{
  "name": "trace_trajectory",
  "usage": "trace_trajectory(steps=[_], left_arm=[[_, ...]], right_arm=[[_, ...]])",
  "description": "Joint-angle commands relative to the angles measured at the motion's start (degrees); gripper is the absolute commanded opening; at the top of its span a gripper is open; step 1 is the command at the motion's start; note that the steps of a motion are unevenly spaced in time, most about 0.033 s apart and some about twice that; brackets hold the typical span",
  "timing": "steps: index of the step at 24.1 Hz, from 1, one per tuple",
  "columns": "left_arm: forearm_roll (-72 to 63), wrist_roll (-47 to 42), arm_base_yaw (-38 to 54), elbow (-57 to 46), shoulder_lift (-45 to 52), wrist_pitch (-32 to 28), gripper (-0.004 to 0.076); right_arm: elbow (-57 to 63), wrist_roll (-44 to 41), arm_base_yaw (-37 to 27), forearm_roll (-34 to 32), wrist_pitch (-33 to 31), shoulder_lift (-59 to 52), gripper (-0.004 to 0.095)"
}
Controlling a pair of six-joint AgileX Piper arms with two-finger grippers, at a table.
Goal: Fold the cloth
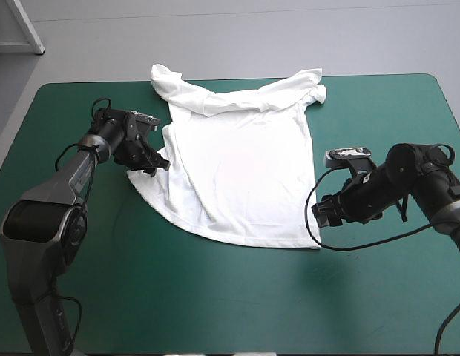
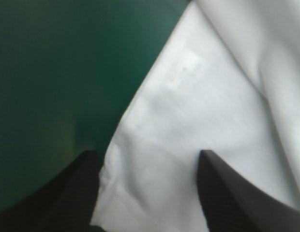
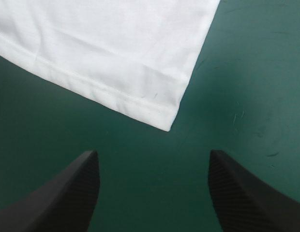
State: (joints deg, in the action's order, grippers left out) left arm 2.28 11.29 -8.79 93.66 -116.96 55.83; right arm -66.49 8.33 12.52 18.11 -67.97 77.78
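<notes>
White short-sleeved fabric T-shirt lies spread mostly flat on the teal-green table cover, sleeves bunched at the far end. Left gripper: black fingers wide apart, shirt's side edge lying between them, nothing clamped. Right gripper: fingers wide apart, empty, hem corner just ahead of the gap.

Left arm, right arm showing grey and black shells, round joints. Left gripper, right gripper wearing black stripy fin-shaped fingers.
</notes>
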Motion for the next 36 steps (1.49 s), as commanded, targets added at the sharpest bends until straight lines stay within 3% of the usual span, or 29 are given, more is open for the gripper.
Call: trace_trajectory(steps=[1,4,7,14,21,28,31,32,34,36], left_arm=[[-0.3,0.0,-0.1,0.0,0.4,3.7,0.0218],[-0.6,0.0,-0.1,-0.7,0.4,6.1,0.0018],[0.3,0.3,-0.1,-2.9,0.7,6.1,0.0022],[0.5,0.3,-0.1,-2.9,8.4,2.1,0.0022],[-0.2,0.1,-0.1,-2.9,11.0,4.9,0.0022],[-1.4,0.1,-0.1,-2.9,11.0,5.5,0.0022],[-2.8,0.1,-0.1,-2.9,11.0,5.0,0.0022],[-2.9,0.1,-0.1,-2.9,11.0,4.9,0.0022],[-3.0,0.1,-0.1,-2.9,11.0,4.5,0.0022],[-3.0,0.1,-0.1,-2.9,11.0,4.2,0.0022]], right_arm=[[-1.1,-1.7,3.1,-0.7,1.6,-1.9,0.0603],[-1.1,-4.4,8.7,-3.4,4.1,-1.8,0.0603],[-0.6,-11.9,17.6,-11.3,9.8,-1.7,0.0601],[6.0,-17.7,19.1,-19.9,14.5,-1.6,0.0601],[8.9,-16.7,19.1,-16.6,20.3,8.2,0.0535],[8.9,-15.7,19.1,-15.0,20.7,12.9,0.0531],[9.0,-15.5,19.2,-15.4,21.4,14.2,0.0432],[9.0,-15.1,19.2,-15.6,22.4,14.4,0.0357],[9.0,-14.2,19.2,-15.8,25.2,14.4,0.0079],[9.0,-14.2,19.2,-16.1,26.6,14.4,-0.0012]])
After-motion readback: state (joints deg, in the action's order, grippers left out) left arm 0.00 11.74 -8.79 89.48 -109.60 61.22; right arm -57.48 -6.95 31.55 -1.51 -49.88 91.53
